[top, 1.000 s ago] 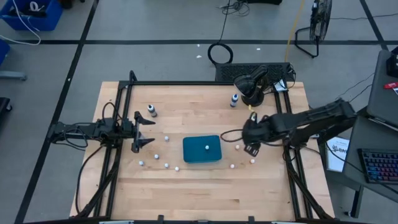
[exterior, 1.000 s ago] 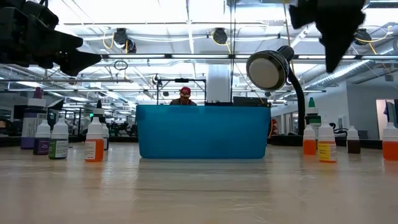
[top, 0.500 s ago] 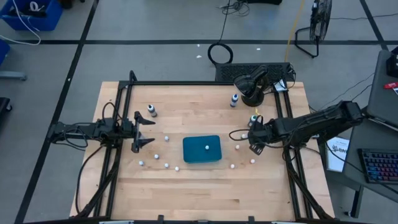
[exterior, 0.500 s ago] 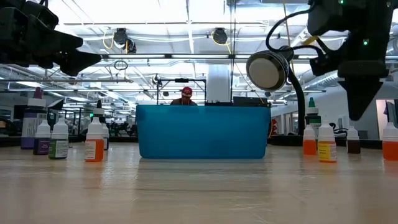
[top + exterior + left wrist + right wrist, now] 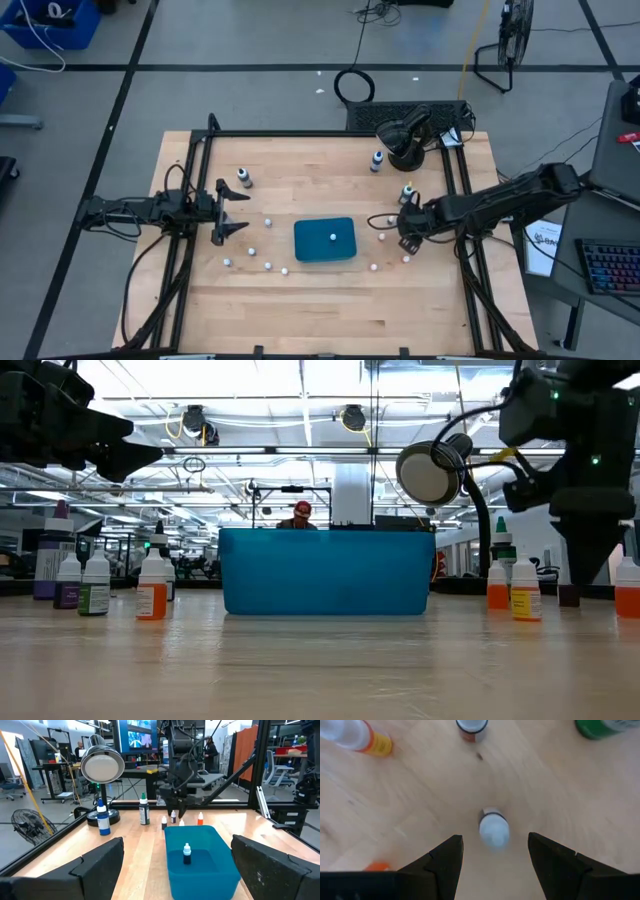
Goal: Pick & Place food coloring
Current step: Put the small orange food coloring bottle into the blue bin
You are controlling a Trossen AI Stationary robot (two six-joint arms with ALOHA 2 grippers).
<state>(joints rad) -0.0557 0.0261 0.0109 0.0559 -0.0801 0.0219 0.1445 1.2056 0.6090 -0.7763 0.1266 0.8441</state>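
My right gripper [image 5: 494, 866] is open and points down over a tiny white-capped bottle [image 5: 493, 827] that stands on its base on the table, right of the teal tray [image 5: 325, 241]. One finger stands on each side of the bottle without touching it. In the low view the gripper [image 5: 590, 556] hides that dark bottle's [image 5: 568, 596] cap. One small bottle [image 5: 186, 854] stands inside the tray. More food coloring bottles stand to the left [image 5: 268, 266] and right [image 5: 374, 268] of the tray. My left gripper [image 5: 228, 212] waits open, above the table's left side.
Close around the right gripper stand an orange-yellow bottle [image 5: 357, 737], a reddish one [image 5: 472, 727] and a green one [image 5: 602, 726]. Taller bottles [image 5: 244, 178] [image 5: 377, 160] [image 5: 407, 190] stand farther back. A black round lamp with a cable [image 5: 405, 140] sits at the far right corner.
My right gripper has moved down and a little toward the table's right and near edges, ending low over the small dark bottle beside the tray. The bottles and the tray have stayed where they were.
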